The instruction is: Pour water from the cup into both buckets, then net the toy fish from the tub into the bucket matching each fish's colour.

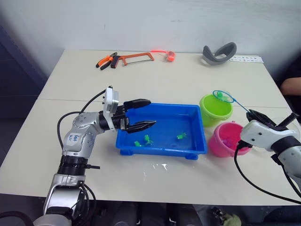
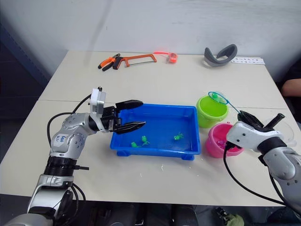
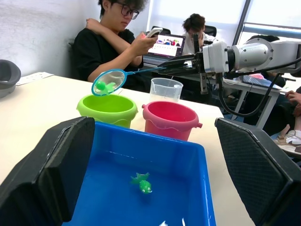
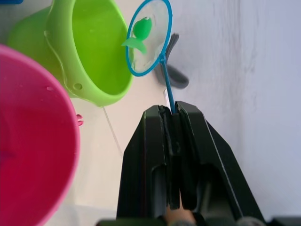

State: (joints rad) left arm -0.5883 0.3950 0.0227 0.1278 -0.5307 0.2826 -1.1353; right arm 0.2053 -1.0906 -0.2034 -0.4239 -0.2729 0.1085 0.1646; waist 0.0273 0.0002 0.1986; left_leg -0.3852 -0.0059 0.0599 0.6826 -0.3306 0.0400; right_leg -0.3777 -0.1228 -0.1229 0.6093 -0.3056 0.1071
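The blue tub [image 1: 162, 151] lies mid-table with three green toy fish [image 1: 147, 139] in its water. My left gripper [image 1: 143, 114] hovers open over the tub's left end, nothing between its fingers. Right of the tub stand the lime green bucket [image 1: 215, 109] and, nearer, the pink bucket [image 1: 225, 140]. My right gripper [image 4: 173, 110] is shut on the thin handle of a small blue net [image 4: 148, 40]. The hoop carries one green fish [image 4: 141, 29] and hangs over the green bucket's far rim. The clear cup [image 3: 165, 89] stands to the right of the pink bucket.
An orange hacksaw [image 1: 134, 58] and pliers [image 1: 107, 60] lie at the table's far edge, a grey curved object [image 1: 218, 53] to their right. Water drops [image 1: 157, 165] spot the table before the tub. People [image 3: 120, 42] sit beyond the right side.
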